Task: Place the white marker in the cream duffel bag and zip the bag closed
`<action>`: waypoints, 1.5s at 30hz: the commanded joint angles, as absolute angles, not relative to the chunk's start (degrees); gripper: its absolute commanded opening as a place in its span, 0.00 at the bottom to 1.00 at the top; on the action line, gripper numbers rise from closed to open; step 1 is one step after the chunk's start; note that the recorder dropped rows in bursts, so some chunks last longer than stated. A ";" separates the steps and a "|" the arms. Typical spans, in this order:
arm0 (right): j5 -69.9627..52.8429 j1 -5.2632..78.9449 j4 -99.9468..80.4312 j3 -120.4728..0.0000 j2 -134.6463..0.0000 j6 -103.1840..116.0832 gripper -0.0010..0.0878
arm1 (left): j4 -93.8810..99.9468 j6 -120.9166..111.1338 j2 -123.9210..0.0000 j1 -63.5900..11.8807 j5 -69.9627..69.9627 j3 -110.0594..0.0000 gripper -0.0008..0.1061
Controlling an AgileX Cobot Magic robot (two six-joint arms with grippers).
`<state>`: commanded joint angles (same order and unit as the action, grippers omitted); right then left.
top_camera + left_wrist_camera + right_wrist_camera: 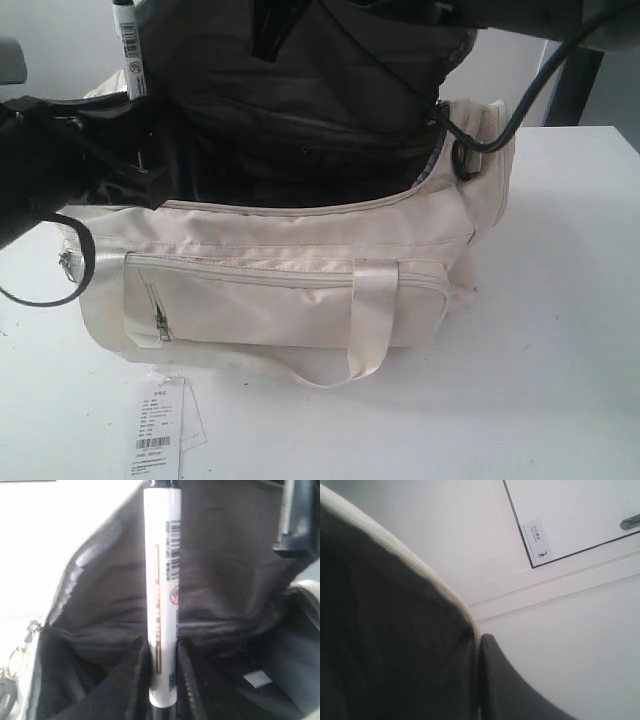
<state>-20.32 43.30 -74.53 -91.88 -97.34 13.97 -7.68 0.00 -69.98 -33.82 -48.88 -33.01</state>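
Two jobs outstanding: dropping the marker in and zipping up; by my reading neither is done.
Paper tag (158, 440): lying on the table (560, 350) on the near side, well apart from both sets of fingers; no part of my job.
Bag (300, 240): sitting on the table, front pocket (260, 300) facing me, a handle (370, 320) drooping over it.
Bag mouth (300, 180): wide open with dark lining showing; it lies just beyond my left fingers.
Left gripper (161, 695): fingers (125, 690) closed on the marker's lower barrel, one on each side.
Marker (162, 595): rising upright out of those fingers, a black end topmost, at the left end of the mouth; gripped, not yet inside and not let go.
Right gripper (482, 690): closed; one dark finger (515, 700) shows with the bag's cream-edged flap pressed against it, so I take it to be pinching that flap.
Flap (300, 80): lifted high on the far side, above the mouth, which leaves the opening clear for the left fingers.
Main zip: undone as far as I can see; I cannot pick out its slider.
Progress: roughly the middle; the pickup and the opening look settled, while release and closing remain.
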 joint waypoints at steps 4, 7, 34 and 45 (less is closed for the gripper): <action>-20.21 43.30 -74.53 -91.88 -97.34 13.97 0.01 | -7.68 0.00 -76.49 -33.82 -46.24 -39.89 0.07; -20.21 43.30 -74.53 -91.88 -97.34 13.97 0.01 | -7.68 0.00 -78.78 -33.82 -41.11 -42.93 0.35; -20.34 43.30 -74.53 -91.88 -97.34 16.88 0.01 | -7.68 13.97 -64.41 -33.82 -3.02 -43.46 0.01; -20.34 43.30 -74.53 -91.88 -97.34 16.88 0.01 | -7.68 14.09 -54.49 -33.82 22.49 -43.46 0.01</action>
<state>-20.34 43.30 -74.53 -91.88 -97.34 16.88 -7.68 14.09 -54.49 -33.82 22.49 -43.46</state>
